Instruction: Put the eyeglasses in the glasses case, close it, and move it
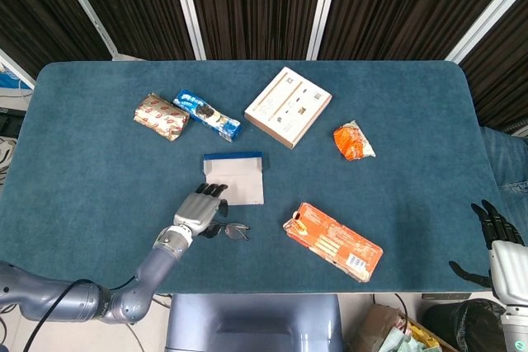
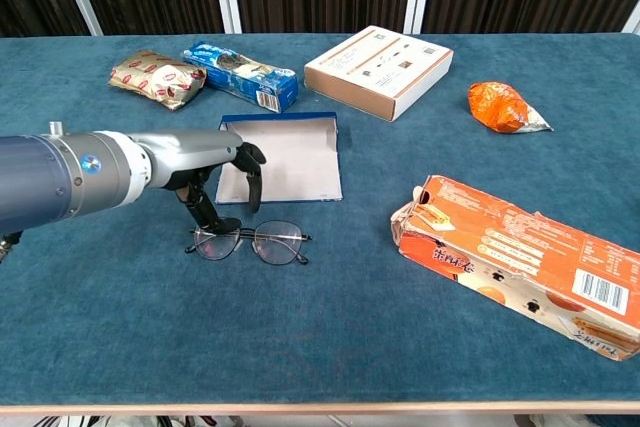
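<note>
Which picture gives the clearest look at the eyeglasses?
The chest view: the eyeglasses lie close to the camera, both lenses and the frame plain, with the left hand just above them. In the head view they are small, and the hand covers one end.

Bare cloth w/ free room btwn eyeglasses [image 2: 250, 242] & orange box [image 2: 520, 262].
</note>
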### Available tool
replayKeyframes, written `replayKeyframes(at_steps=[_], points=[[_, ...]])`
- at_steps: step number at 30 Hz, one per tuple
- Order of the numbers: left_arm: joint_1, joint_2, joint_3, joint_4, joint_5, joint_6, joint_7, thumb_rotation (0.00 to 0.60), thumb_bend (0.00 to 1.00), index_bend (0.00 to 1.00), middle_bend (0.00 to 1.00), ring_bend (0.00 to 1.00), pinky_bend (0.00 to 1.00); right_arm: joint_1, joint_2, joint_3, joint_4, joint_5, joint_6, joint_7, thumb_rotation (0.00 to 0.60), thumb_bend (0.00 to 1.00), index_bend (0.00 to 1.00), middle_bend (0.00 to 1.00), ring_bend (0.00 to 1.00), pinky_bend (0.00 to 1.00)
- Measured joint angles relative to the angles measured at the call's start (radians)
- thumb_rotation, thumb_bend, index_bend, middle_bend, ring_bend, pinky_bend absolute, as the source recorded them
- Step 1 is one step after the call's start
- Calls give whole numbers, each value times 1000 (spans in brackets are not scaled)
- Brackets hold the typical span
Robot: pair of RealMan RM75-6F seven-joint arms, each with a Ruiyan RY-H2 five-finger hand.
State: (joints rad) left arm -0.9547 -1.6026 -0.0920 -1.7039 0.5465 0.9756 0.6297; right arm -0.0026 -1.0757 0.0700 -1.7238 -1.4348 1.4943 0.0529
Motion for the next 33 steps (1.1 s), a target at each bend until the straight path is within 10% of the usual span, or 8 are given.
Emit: replayKeyframes(at_steps=[33], points=[[-13,-38,13,31,-12,12,11,600,381,508,88,0,28,0,6,3,-7,13,-6,4,600,221,90,36,118,161]])
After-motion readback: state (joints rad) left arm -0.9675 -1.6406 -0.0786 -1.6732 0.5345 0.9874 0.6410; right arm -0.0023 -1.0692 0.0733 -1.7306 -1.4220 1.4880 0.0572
